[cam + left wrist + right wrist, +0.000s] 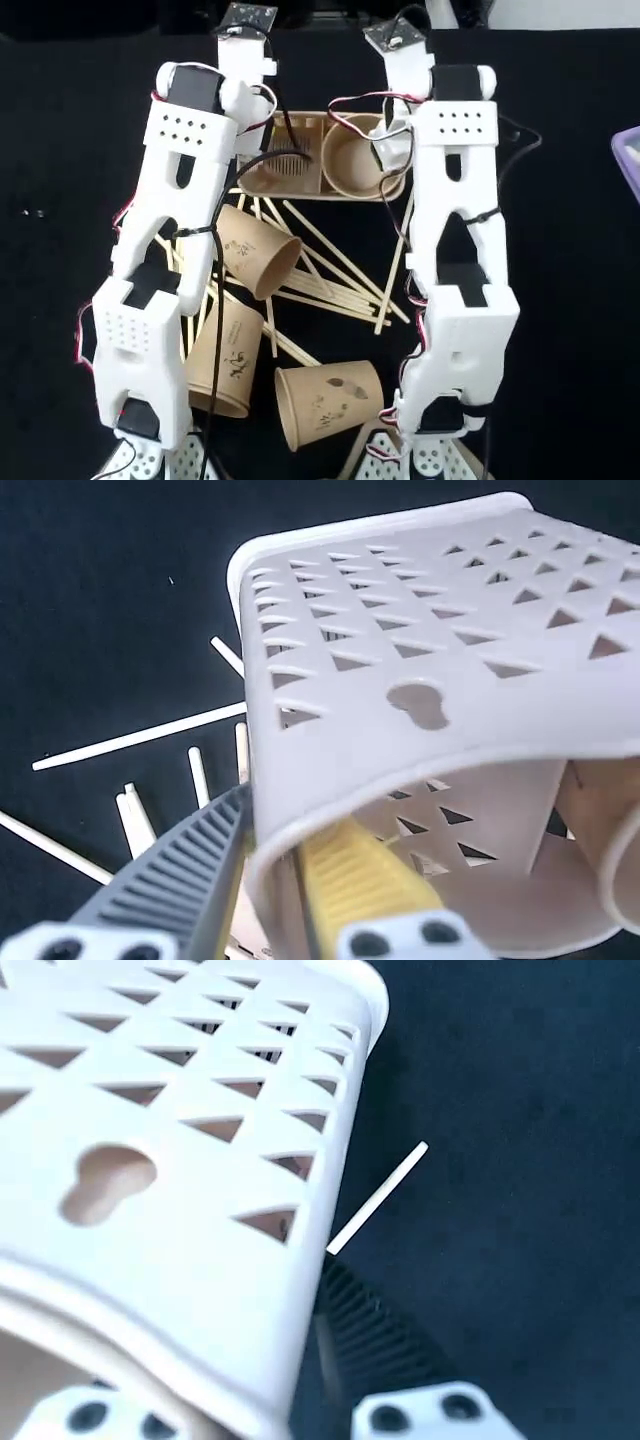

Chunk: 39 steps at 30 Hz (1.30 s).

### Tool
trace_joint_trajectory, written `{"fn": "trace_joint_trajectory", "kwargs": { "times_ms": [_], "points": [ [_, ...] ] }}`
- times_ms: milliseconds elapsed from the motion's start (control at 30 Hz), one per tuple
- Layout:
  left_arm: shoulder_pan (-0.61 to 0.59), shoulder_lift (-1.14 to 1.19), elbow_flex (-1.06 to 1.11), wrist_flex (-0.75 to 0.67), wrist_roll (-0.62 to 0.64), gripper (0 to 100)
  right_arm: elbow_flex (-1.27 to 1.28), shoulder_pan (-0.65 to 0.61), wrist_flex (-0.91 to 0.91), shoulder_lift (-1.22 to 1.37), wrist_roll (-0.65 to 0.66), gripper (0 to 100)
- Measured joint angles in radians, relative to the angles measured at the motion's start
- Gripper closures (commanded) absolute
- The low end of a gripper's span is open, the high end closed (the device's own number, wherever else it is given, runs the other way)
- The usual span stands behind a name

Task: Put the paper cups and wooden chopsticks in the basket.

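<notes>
Got the basket (pixel 300 190) at the far side of the black worktop (pixel 560 300), between the two arm tips. Clamped at one short end by the left gripper (pixel 280 830): grey finger (pixel 170 880) outside the perforated wall, yellow finger (pixel 350 875) inside, pinching the wall just below the rim. Same at the opposite end with the right gripper (pixel 300 1300): pinched onto the wall near a corner, dark ridged finger (pixel 375 1335) against the outside. Inside the basket, two compartments split by a divider (pixel 322 150); one paper cup (pixel 352 160) standing mouth up in the compartment on the right arm's side, slotted bottom showing in the other. Out on the worktop, three cups lying on their sides: one (pixel 255 252) just in front of the basket, one (pixel 225 358) partly under the left arm, one (pixel 327 402) nearest the arm bases, between the arms. Spread among and under them, a loose fan of wooden chopsticks (pixel 335 275), several crossing each other, a few reaching up to the basket's near wall. From the right wrist, one stick end (pixel 380 1195) poking out from behind the basket corner. At the worktop's right edge, a corner of a purple object (pixel 628 160).
</notes>
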Motion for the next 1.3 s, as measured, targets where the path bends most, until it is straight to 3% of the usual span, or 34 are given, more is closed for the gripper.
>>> {"fn": "trace_joint_trajectory", "kwargs": {
  "times_ms": [800,1167,1300],
  "points": [
    [0.012,-0.16,0.173,0.008,-0.002,97,0.044,-0.002,0.0,-0.055,0.034,98.8],
    [0.012,-0.129,0.184,-0.035,-0.002,97,0.138,-0.002,-0.012,-0.138,0.028,98.5],
    [0.012,-0.11,0.181,-0.084,-0.005,88,0.138,-0.002,-0.066,-0.129,0.028,90.8]
  ]
}}
